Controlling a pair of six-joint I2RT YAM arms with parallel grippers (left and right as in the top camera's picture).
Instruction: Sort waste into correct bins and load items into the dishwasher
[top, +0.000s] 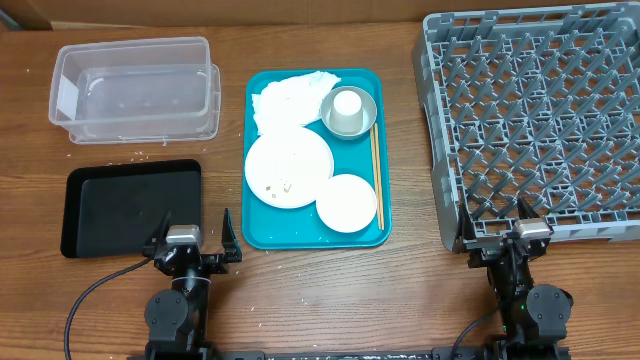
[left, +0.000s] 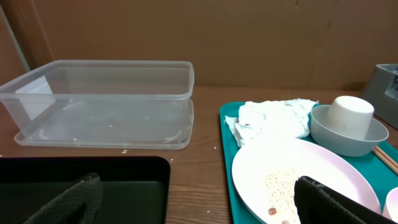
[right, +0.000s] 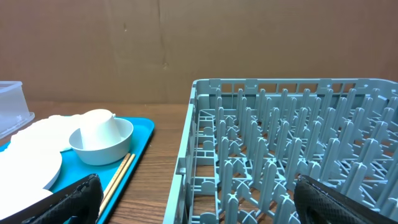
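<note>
On the teal tray (top: 260, 232) lie a crumpled white napkin (top: 285, 97), a metal bowl (top: 362, 124) with a white cup (top: 347, 108) upside down in it, a large white plate (top: 288, 168) with rice grains (left: 278, 185) and small red bits, a smaller plate (top: 346, 202) and chopsticks (top: 376, 175). The clear tub (top: 135, 87) and black tray (top: 130, 205) sit at the left. The grey dish rack (top: 535, 120) is at the right. My left gripper (top: 193, 243) is open by the black tray. My right gripper (top: 500, 232) is open at the rack's front edge.
A cardboard wall stands behind the table. The teal tray lies between the bins and the rack. Stray white crumbs dot the wood near the clear tub. Both arm bases sit at the table's front edge.
</note>
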